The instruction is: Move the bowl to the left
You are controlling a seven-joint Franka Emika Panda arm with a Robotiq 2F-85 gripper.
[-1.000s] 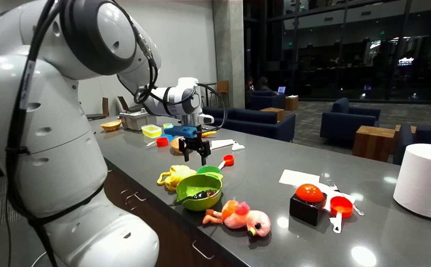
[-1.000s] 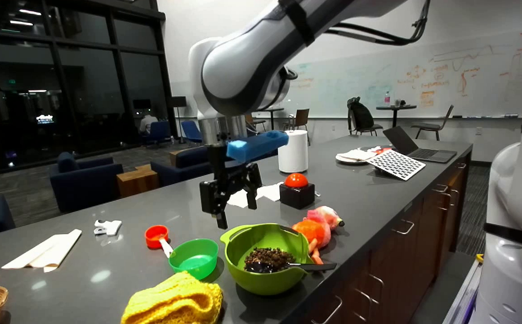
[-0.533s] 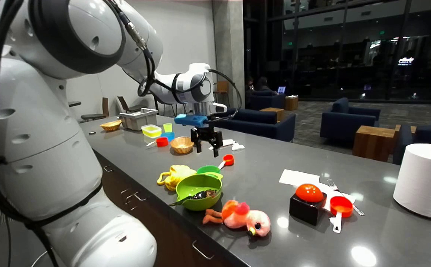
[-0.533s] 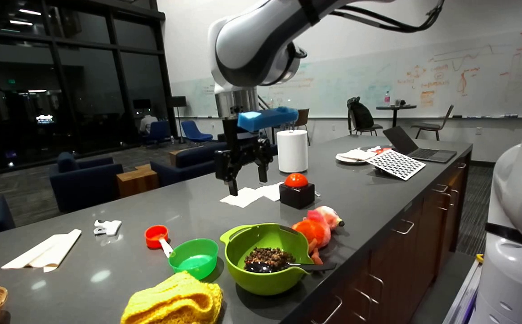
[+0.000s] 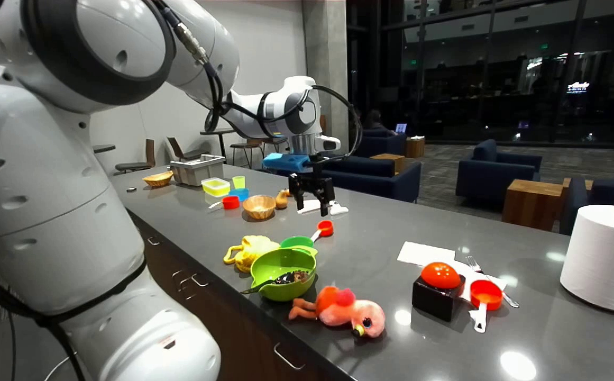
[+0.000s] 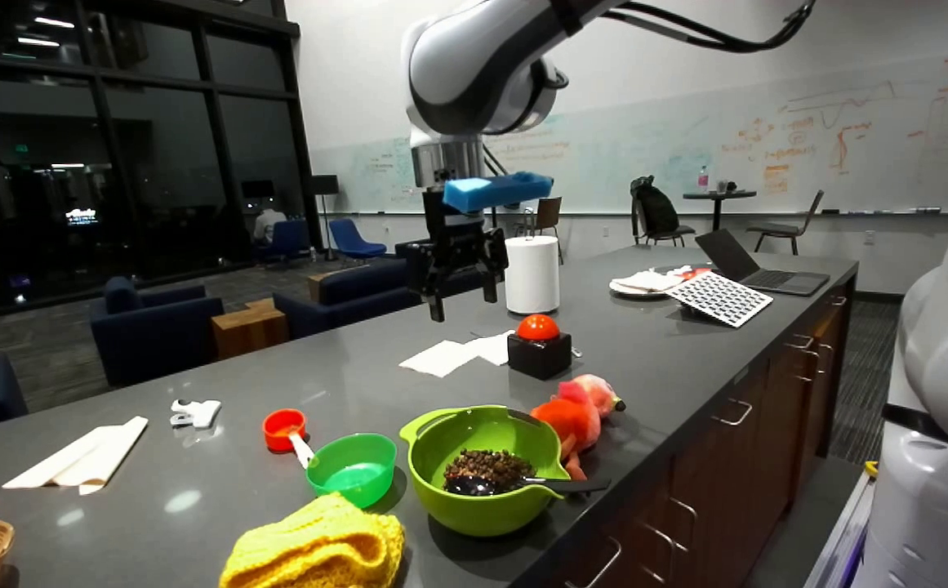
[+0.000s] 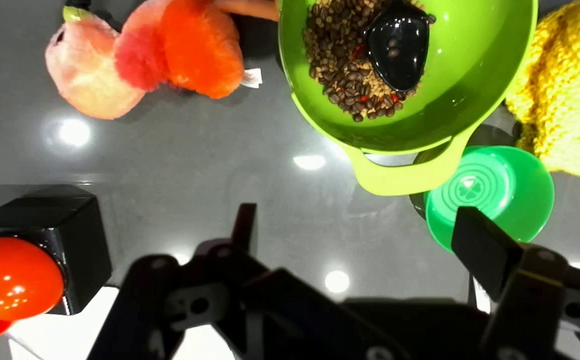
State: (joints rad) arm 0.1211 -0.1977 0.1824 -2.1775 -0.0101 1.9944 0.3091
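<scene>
Beside the bowl point(image 6: 482, 514) lie a plush bird point(image 6: 571, 416), green dish point(image 6: 353, 471), yellow knit point(image 6: 314, 545).

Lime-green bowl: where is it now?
In the wrist view, the lime-green bowl sits at the top, right of centre, with the plush bird to its left and the yellow knitted item to its right.

In an exterior view I have my arm point(image 5: 53, 174) bent at the elbow point(image 5: 121, 58) and stretched outward, with black cables point(image 5: 212, 78) looping off it. The wrist point(image 6: 449, 159) is turned straight down in both exterior views, the hand point(image 6: 464, 305) hanging in the air below. From the wrist view I see its two fingers point(image 7: 484, 250) parted wide.
</scene>
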